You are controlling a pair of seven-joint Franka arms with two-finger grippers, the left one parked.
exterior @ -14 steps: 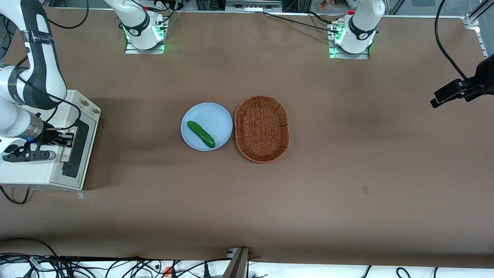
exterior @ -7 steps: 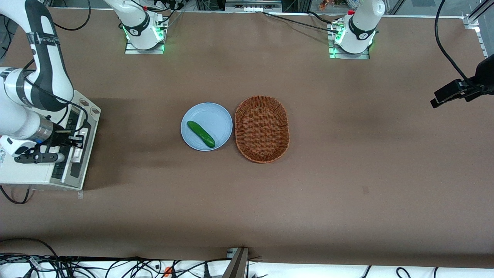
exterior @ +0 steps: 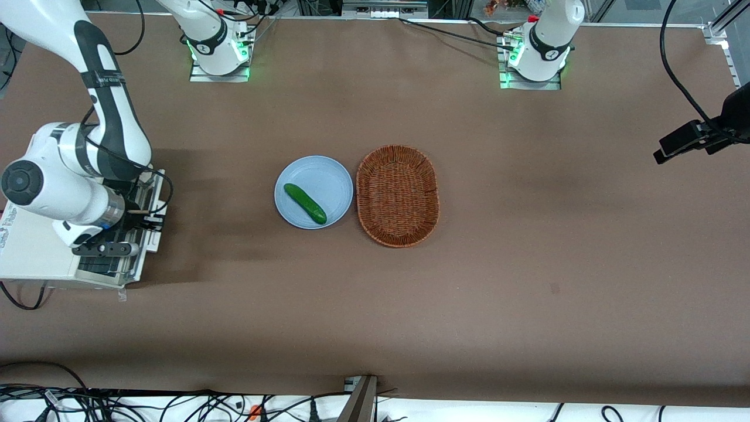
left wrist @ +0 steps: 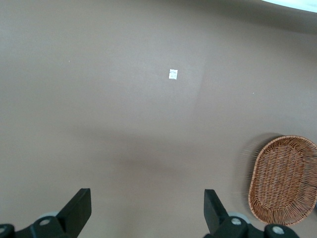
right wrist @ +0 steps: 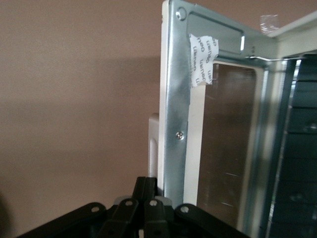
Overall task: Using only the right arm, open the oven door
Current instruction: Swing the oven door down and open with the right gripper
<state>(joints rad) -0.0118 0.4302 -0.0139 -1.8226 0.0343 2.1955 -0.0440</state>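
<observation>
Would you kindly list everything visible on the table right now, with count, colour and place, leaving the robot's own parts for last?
Toaster oven: one, cream-white, at the working arm's end of the table.
Oven door: one, dark glass in a bare-metal frame, swung partly open.
Plate: one, light blue, mid-table.
Cucumber: one, green, lying on the plate.
Basket: one, brown wicker, beside the plate toward the parked arm's end.
Right arm: one, white with black bands, over the oven.
Gripper: one, black, at the door's top edge.
</observation>
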